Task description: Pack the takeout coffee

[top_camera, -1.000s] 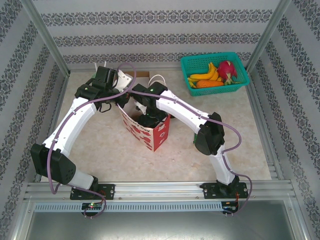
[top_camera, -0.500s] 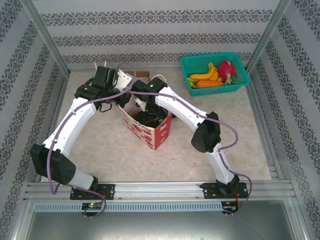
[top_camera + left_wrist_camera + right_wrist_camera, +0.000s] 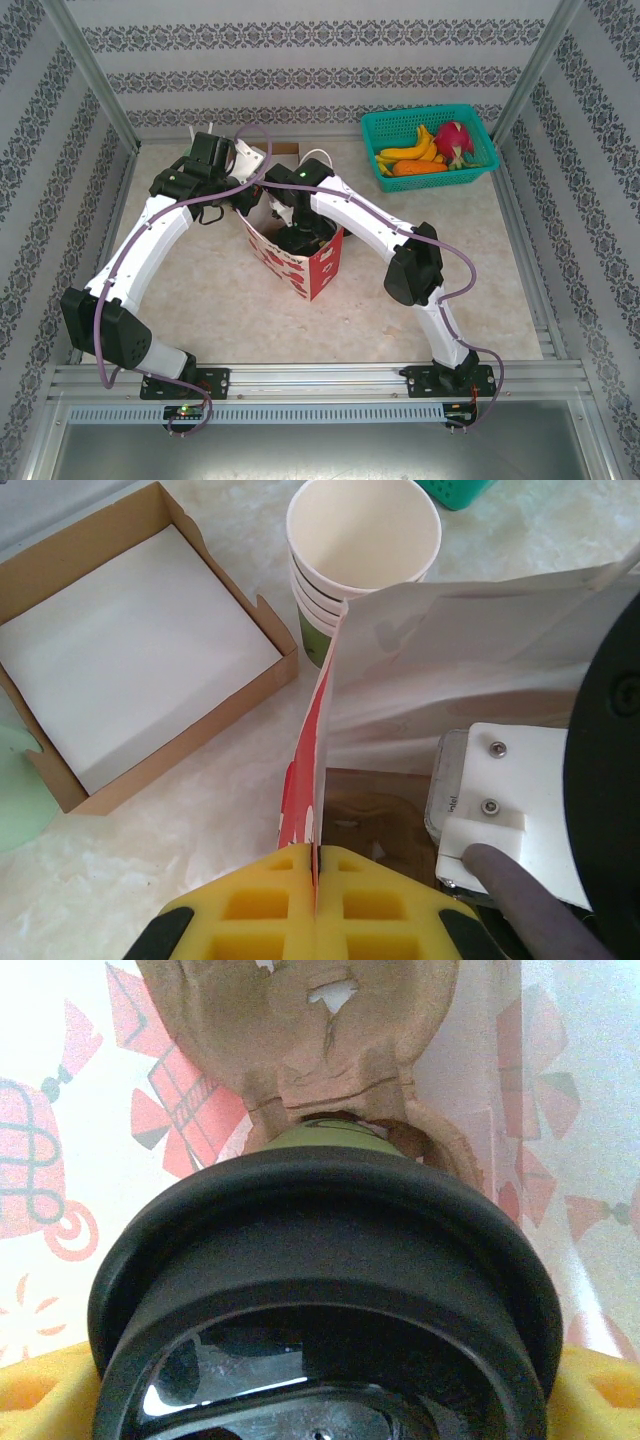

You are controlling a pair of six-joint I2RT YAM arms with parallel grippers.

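While in bag (image 3: 60, 1110), coffee (image 3: 320, 1250) in gripper (image 3: 320, 1392)

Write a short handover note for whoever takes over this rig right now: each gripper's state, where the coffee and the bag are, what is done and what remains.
Left gripper: shut on the rim of the paper bag, holding it open.
Right gripper: inside the bag, closed on the takeout coffee, lid on.
The cup's base is at the brown pulp carrier in the bag's bottom; whether it is fully seated is unclear.
Done: coffee lidded and inside the bag.
Left: release the cup, lift the right arm out, let go of the bag.
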